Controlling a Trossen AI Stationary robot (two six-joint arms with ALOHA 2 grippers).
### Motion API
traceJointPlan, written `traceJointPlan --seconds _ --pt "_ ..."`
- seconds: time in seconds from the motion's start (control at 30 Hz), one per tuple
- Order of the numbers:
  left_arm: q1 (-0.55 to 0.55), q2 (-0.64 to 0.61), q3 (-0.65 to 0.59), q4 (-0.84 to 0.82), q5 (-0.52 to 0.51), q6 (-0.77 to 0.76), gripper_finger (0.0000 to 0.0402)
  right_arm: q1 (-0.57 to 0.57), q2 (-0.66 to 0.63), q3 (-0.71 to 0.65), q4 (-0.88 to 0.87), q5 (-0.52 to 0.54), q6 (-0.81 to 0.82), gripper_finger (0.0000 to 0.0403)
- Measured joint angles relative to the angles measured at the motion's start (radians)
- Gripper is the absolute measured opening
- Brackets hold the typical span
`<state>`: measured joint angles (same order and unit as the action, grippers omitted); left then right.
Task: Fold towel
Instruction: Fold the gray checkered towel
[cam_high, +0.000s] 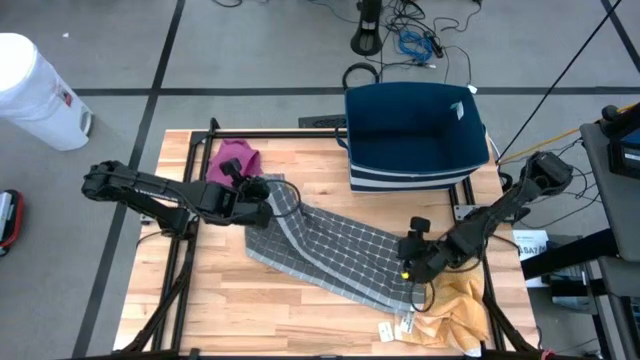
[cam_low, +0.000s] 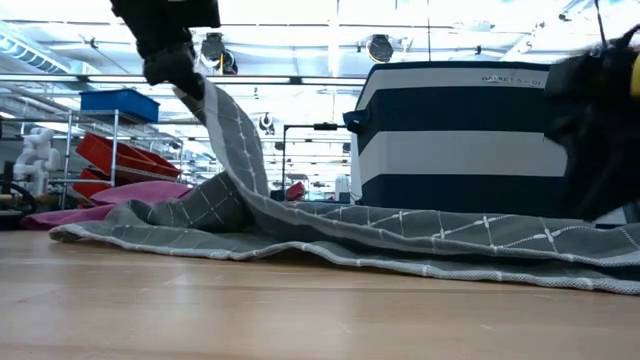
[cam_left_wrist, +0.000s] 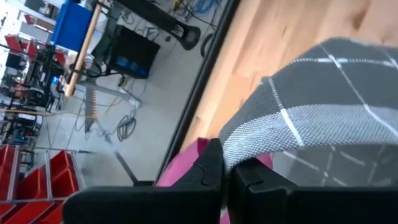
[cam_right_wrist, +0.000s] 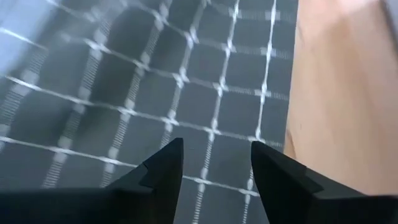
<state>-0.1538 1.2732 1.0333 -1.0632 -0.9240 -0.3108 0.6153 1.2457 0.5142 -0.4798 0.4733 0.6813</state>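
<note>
The fold looks well under way: the left end effector (cam_high: 262, 192), clamped on the grey towel (cam_high: 340, 250), lifts its ten-o'clock corner, while the right end effector (cam_high: 410, 262), fingers apart, hovers over the four-o'clock end on the table (cam_high: 300, 310).

Premises: industrial lab or workshop. Evidence: concrete floor (cam_high: 250, 45) with loose cables (cam_high: 415, 40), red bins (cam_low: 120, 158) on racks, overhead lights (cam_low: 379, 46), framed wooden table (cam_high: 230, 300).
</note>
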Motion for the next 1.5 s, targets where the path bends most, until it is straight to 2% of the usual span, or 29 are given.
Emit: traceJointPlan --seconds 0.27,0.47,0.8,1.0,1.2,1.5 --pt "-0.058 0.0 0.0 -0.15 0.119 -0.173 0.0 -0.115 -0.004 -0.113 0.097 -0.139 -0.08 0.0156" --pt "-0.124 0.0 0.0 -0.236 0.154 -0.364 0.0 -0.165 -0.005 -0.13 0.099 -0.17 -0.15 0.0151" --pt "-0.21 0.0 0.0 -0.409 0.401 -0.672 0.0 -0.243 -0.005 -0.129 0.055 -0.193 -0.197 0.015" --pt "-0.259 0.0 0.0 -0.456 0.609 -0.737 0.0 -0.267 -0.005 -0.129 0.043 -0.21 -0.18 0.015" --pt "-0.306 0.0 0.0 -0.483 0.772 -0.768 0.0 -0.283 -0.005 -0.125 0.034 -0.238 -0.161 0.015" --pt "-0.396 -0.002 0.0 -0.508 0.882 -0.875 0.0 -0.309 -0.005 -0.121 0.025 -0.271 -0.139 0.015"
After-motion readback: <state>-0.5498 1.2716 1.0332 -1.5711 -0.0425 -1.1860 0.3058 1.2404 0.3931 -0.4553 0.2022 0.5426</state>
